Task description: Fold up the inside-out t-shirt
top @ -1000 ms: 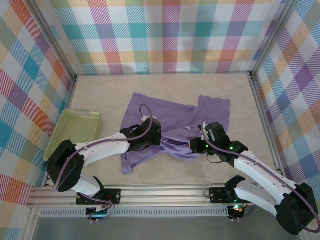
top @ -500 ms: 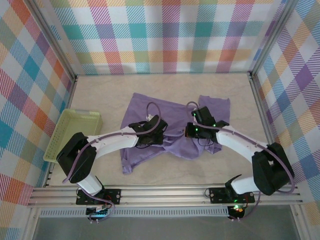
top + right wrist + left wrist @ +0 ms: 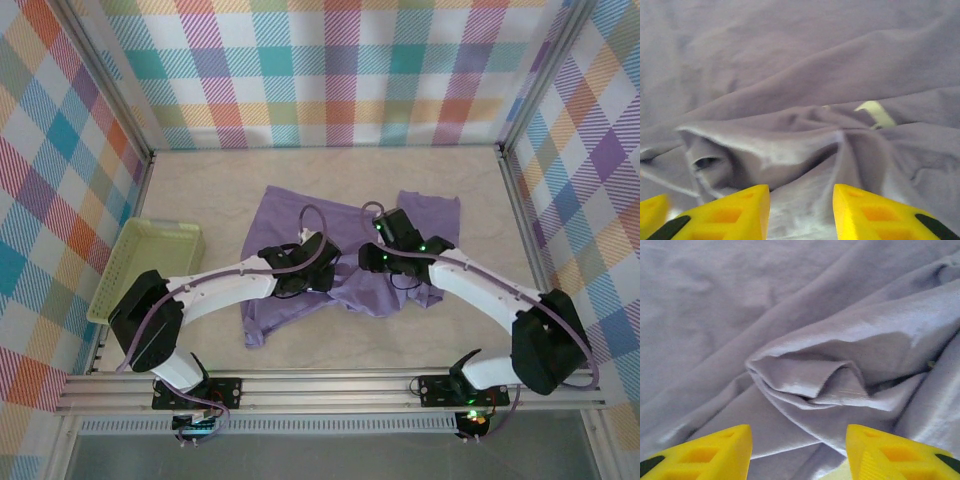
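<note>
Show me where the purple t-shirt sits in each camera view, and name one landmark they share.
Top external: t-shirt mid-table, rumpled.
Left wrist: lavender cloth beyond the left gripper, a raised fold at centre.
Right wrist: cloth beyond the right gripper, pale tag right of centre.
Shared landmark: that bunched fold, likely the ridge mid-shirt from above and lower left in the right wrist view.

You've got pastel plaid walls (image 3: 340, 70) on three sides, a beige marbled surface (image 3: 200, 190), aluminium rail (image 3: 330, 388) at near edge, even light.
</note>
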